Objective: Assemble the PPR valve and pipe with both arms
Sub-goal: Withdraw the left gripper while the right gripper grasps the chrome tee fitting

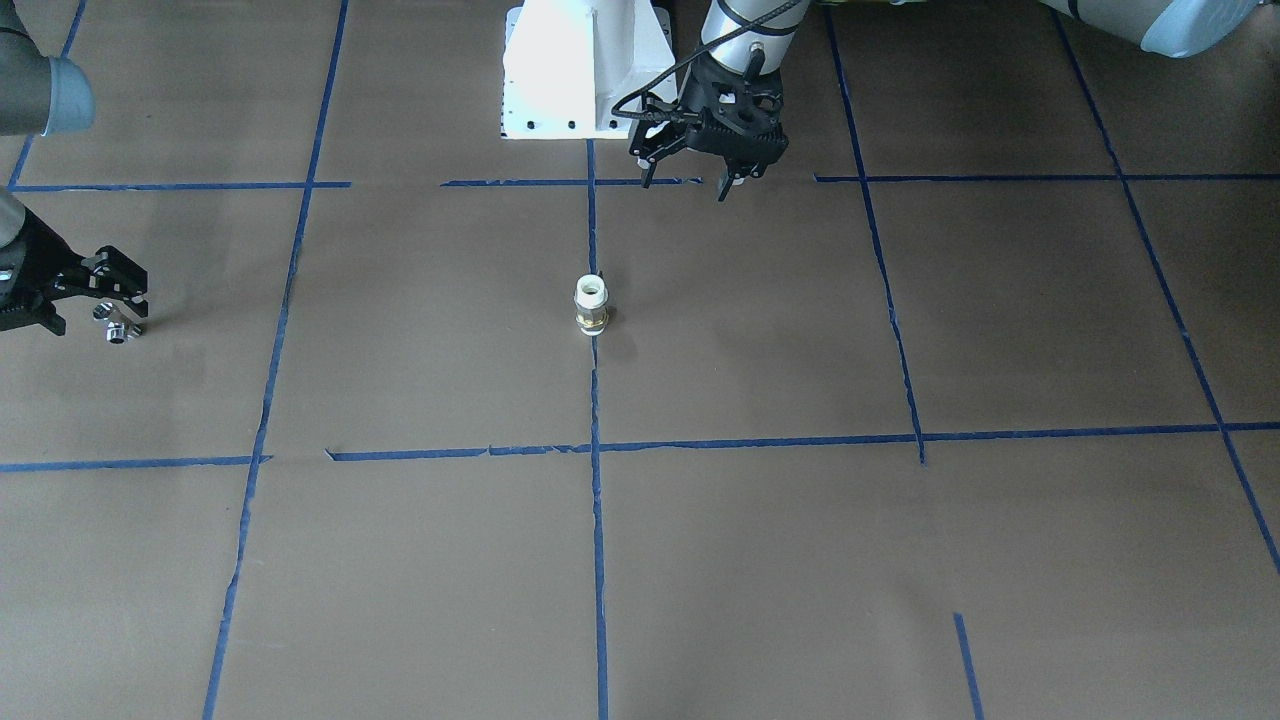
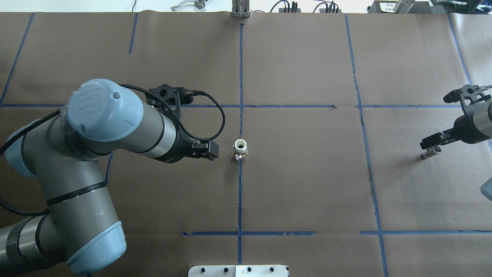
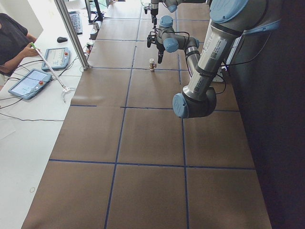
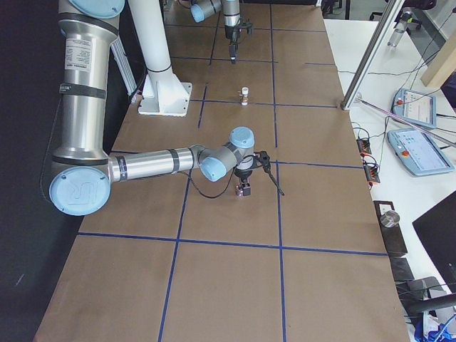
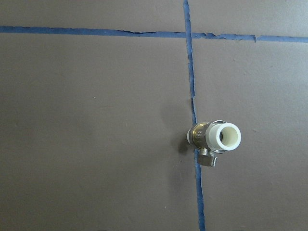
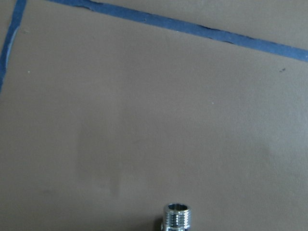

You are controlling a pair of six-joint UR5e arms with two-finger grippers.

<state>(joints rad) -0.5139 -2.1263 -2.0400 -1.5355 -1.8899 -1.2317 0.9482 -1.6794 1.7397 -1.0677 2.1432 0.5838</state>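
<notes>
The valve (image 1: 591, 305), white plastic on a brass body, stands upright on the centre tape line; it also shows in the overhead view (image 2: 240, 149) and the left wrist view (image 5: 219, 139). My left gripper (image 1: 685, 188) is open and empty, hovering beside the valve on the robot's side (image 2: 209, 150). A short chrome threaded pipe fitting (image 1: 115, 325) lies on the paper at the table's right end (image 2: 430, 153). My right gripper (image 1: 95, 318) hangs low over it with fingers apart, one fingertip right by the fitting. The right wrist view shows only the fitting's threaded end (image 6: 177, 219).
Brown paper with blue tape lines (image 2: 240, 77) covers the table. The white pedestal (image 1: 585, 70) stands at the robot's edge. Tablets and cables lie on a side bench (image 4: 413, 149), with an operator's hand (image 3: 21, 52) past the far edge.
</notes>
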